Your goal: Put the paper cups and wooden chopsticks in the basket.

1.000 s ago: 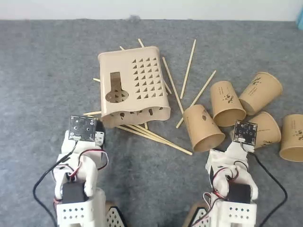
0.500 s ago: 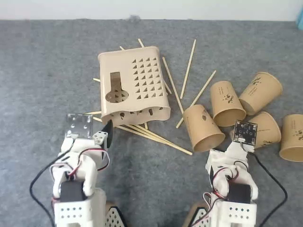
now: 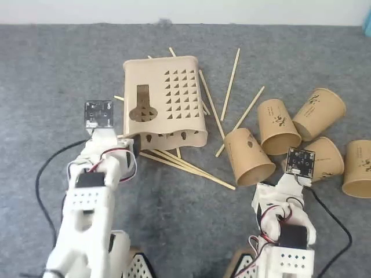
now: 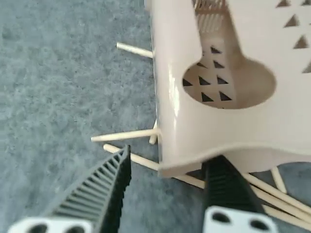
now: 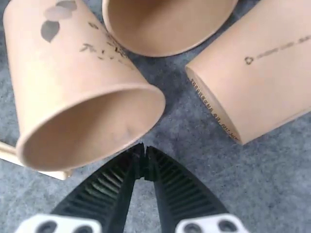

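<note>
Since a second ago the left arm has moved a little further forward, and the basket has turned a little, so that it lies squarer to the table edge. The right arm has not moved.

The left gripper [image 4: 170,159] is spread wide, holding nothing. The basket's near lower edge sits between its two black ribbed fingers [image 4: 112,180]. In the high view this gripper [image 3: 132,148] is at the basket's near left corner. Whether a finger touches the plastic cannot be told.

The right gripper [image 5: 144,153] is clenched with its tips together, empty, low over the grey mat. It sits just in front of the open mouth of a paper cup [image 5: 82,92], with two more cups [image 5: 165,19] [image 5: 252,82] close beyond.

The beige basket [image 3: 165,101] lies on its side, its triangle-pierced wall facing up, left of centre. Wooden chopsticks [image 3: 185,165] are scattered on the mat. Several poke out from under the basket's near edge, and others [image 3: 232,75] lie loose beside its right side.

Five paper cups [image 3: 248,156] lie tipped over in a cluster on the right, well apart from the basket, outside it. The table [image 3: 58,69] is covered in grey felt-like matting
</note>
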